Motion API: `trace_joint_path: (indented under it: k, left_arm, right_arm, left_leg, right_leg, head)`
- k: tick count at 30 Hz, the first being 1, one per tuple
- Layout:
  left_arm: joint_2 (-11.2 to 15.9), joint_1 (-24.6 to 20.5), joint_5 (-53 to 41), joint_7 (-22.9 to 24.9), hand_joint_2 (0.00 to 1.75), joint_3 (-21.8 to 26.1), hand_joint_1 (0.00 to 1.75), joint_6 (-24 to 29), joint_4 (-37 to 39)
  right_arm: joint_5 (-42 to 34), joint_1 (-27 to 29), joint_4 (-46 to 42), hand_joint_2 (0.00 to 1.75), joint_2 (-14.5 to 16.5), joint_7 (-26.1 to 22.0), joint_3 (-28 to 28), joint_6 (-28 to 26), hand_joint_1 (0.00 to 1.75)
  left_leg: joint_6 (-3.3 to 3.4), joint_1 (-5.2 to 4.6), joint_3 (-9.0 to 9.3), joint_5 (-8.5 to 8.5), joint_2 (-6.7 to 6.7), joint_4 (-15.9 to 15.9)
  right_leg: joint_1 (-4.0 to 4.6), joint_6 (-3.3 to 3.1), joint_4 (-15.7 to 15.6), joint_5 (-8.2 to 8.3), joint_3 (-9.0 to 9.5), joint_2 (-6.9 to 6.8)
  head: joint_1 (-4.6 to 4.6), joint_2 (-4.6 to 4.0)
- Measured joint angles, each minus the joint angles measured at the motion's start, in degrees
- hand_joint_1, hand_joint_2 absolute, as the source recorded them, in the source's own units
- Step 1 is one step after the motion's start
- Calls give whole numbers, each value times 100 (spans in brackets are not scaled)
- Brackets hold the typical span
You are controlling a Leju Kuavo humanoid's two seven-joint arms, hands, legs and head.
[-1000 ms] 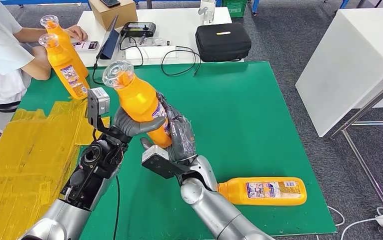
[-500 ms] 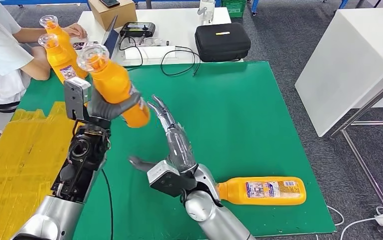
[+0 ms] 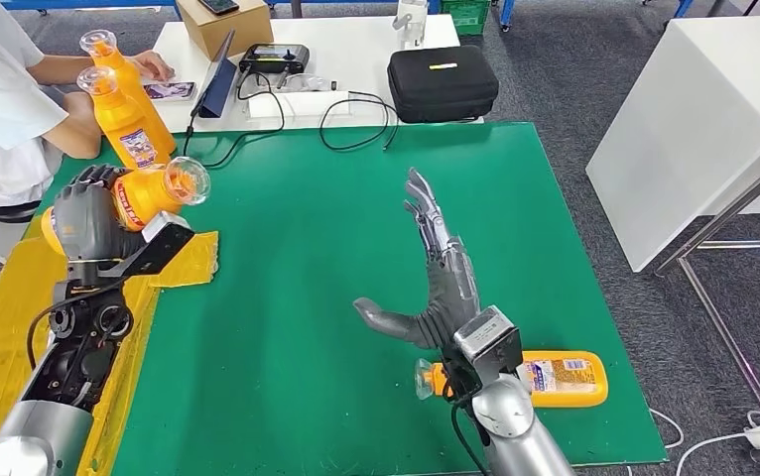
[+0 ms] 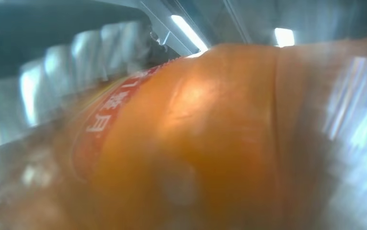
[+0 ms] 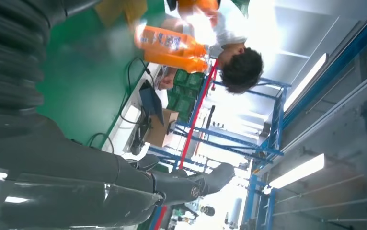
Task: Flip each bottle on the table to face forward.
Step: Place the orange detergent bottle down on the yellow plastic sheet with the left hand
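Left robot hand [image 3: 86,213] clamped on a tilted bottle [image 3: 153,191]; right robot hand [image 3: 443,270] spread apart, another bottle [image 3: 545,378] lying just behind it.

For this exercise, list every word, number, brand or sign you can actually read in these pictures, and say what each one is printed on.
None can be read.
Held bottle in the left hand: red label band with white characters, blurred in the left wrist view.
Lying bottle: label print too small.
Two standing bottles: labels too small.
Black case: small yellow mark, unreadable.
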Motion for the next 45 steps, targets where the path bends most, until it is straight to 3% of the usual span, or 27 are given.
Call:
trace_joint_path:
  k: [2, 7, 14, 20, 28, 29, 32, 33, 38, 45]
  left_arm:
    - [60, 7, -326, 200, 175, 10, 175, 9, 95]
    - [427, 71, -2232, 1218, 175, 10, 175, 23, 473]
    - [1021, 115, -3142, 1911, 175, -81, 175, -85, 1622]
    - [1202, 61, -3178, 1990, 175, -174, 175, -523, 2473]
    - [1179, -40, -3110, 1790, 175, -209, 175, -877, 2954]
    - [1167, -55, -3090, 1775, 175, -209, 166, -884, 2987]
    - [1137, -96, -2961, 1656, 175, -198, 37, -938, 3060]
    - [1120, -105, -2879, 1570, 175, -184, 2, -977, 3078]
    - [1003, -133, -2550, 1186, 175, -39, 0, -1153, 3122]
    - [887, -179, -2384, 1013, 175, 145, 0, -1273, 3145]
  right_arm:
    - [-16, 17, -63, 175, -46, 0, -36, 10, 0]
    - [-202, 87, -201, 175, -295, 4, -216, 26, 0]
    - [-310, 303, -530, 175, -576, -110, -661, -39, 0]
    - [-317, 324, -615, 175, -650, -111, -798, -65, 0]
    - [-303, 269, -579, 175, -657, -110, -801, -60, 0]
    - [-302, 261, -569, 175, -657, -110, -799, -57, 0]
    - [-302, 246, -542, 175, -657, -109, -797, -43, 0]
    - [-302, 243, -532, 175, -656, -108, -797, -36, 0]
    - [-301, 200, -470, 175, -652, -97, -796, 1, 0]
    - [-302, 100, -359, 175, -645, -59, -794, 18, 0]
  left_leg:
    - [0, 0, 0, 0, 0, 0]
    - [0, -1, 0, -1, 7, 0]
    - [-6, 0, 0, -6, 9, -1]
    - [-8, 0, -1, -6, 9, -1]
    - [-7, -4, 1, -7, 4, -1]
    - [-7, -4, 3, -7, 3, -2]
    - [-7, -3, 9, -7, 1, -2]
    - [-8, -3, 12, -7, -1, -2]
    - [-10, -3, 18, -3, -25, -4]
    - [-3, -4, 20, 9, -52, -4]
  right_leg:
    - [0, 0, 0, 0, 2, 0]
    - [-1, 0, 0, 0, -1, 3]
    - [0, -1, 0, -1, -7, 9]
    - [0, -1, 0, -1, -7, 12]
    - [-4, -1, -1, -1, 3, 8]
    - [-4, -1, -1, -1, 5, 7]
    - [-4, -1, -1, -1, 11, 5]
    - [-3, -1, -1, -1, 13, 3]
    - [-3, -2, -1, -4, 26, -20]
    - [-5, -1, -1, -5, 36, -45]
  head:
    - [1, 0]
    - [0, -1]
    - [0, 0]
    - [0, 0]
    - [0, 0]
    - [0, 0]
    - [-2, 0]
    - [-3, 0]
    - [-2, -1]
    - [-2, 0]
